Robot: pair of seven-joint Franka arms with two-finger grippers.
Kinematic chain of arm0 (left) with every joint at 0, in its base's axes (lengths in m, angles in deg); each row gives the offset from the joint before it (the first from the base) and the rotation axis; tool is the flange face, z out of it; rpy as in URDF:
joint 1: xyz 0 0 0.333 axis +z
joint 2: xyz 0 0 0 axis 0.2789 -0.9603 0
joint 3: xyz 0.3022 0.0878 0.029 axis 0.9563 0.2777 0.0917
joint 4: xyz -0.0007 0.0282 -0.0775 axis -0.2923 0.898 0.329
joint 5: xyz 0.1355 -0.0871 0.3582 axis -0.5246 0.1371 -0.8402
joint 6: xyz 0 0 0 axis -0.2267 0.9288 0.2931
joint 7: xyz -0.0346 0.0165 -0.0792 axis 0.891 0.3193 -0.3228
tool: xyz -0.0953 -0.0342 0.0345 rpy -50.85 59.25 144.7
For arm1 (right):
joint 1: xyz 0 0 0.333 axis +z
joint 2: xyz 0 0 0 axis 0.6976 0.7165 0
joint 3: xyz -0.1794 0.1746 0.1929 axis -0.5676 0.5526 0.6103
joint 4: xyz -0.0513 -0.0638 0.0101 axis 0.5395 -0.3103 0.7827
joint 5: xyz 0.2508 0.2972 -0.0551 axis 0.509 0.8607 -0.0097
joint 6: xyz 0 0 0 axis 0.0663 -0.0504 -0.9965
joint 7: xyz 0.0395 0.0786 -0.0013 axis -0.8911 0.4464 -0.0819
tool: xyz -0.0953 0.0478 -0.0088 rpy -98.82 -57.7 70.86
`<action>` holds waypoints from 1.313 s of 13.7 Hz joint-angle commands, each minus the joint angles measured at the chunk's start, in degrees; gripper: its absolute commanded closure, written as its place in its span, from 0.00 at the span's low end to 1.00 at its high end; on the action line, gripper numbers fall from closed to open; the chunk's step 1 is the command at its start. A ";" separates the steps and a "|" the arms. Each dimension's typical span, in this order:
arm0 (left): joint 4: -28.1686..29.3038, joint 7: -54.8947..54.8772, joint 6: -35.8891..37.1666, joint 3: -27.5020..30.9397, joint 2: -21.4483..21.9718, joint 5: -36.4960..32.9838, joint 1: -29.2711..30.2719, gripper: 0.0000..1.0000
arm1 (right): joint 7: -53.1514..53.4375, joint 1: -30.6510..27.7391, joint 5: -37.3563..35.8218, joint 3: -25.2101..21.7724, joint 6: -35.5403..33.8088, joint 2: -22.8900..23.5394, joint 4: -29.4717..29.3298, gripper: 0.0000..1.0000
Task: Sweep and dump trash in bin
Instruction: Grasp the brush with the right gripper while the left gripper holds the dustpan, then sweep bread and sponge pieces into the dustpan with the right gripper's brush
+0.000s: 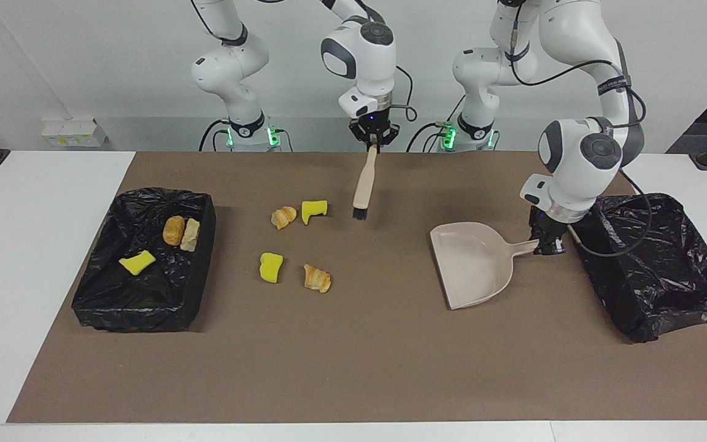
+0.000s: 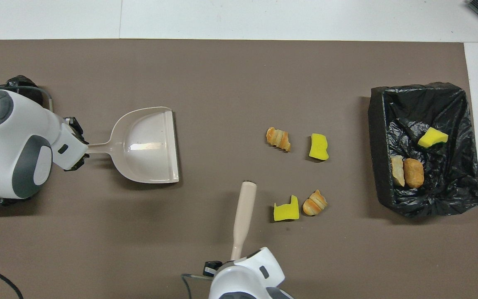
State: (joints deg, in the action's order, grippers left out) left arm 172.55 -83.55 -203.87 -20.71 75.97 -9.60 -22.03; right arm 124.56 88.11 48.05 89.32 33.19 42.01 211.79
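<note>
Loose trash lies on the brown mat: a croissant piece (image 1: 283, 216) beside a yellow sponge chunk (image 1: 314, 210), and farther from the robots another sponge chunk (image 1: 270, 267) beside a second croissant piece (image 1: 316, 278). My right gripper (image 1: 373, 142) is shut on the handle of the beige brush (image 1: 363, 184), which hangs aslant, bristles down, beside the nearer sponge chunk (image 2: 286, 211). My left gripper (image 1: 547, 245) is shut on the handle of the beige dustpan (image 1: 473, 264), its mouth facing the trash. The bin (image 1: 145, 319) at the right arm's end holds three pieces.
A second black-lined bin (image 1: 648, 313) stands at the left arm's end of the mat, just beside my left gripper. The mat (image 1: 390, 368) is edged by white table. A bare stretch of mat separates the dustpan (image 2: 149, 145) from the trash.
</note>
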 commanded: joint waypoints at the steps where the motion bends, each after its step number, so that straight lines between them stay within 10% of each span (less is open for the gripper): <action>1: -1.90 6.22 1.79 -3.40 -0.81 -0.21 -0.84 1.00 | 2.01 -4.22 -1.04 0.52 -7.06 -9.55 10.33 1.00; 4: -1.20 12.82 1.96 -6.92 -0.19 -1.62 -1.81 1.00 | 2.44 -9.32 -4.89 0.52 -14.83 -11.50 12.72 1.00; 10: 5.11 26.36 3.55 -12.89 4.54 -8.74 -4.62 1.00 | -3.25 -16.79 -5.79 0.61 -8.34 -11.68 16.77 1.00; 18: 9.26 33.23 4.87 -17.83 7.63 -8.83 -4.62 1.00 | -5.64 -15.93 10.90 0.87 -0.43 0.78 9.32 1.00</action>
State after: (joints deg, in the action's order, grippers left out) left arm 179.50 -50.83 -199.02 -38.64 81.74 -17.10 -26.40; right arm 119.75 72.20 55.47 90.12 32.26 37.84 225.55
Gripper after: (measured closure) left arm 0.687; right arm 0.740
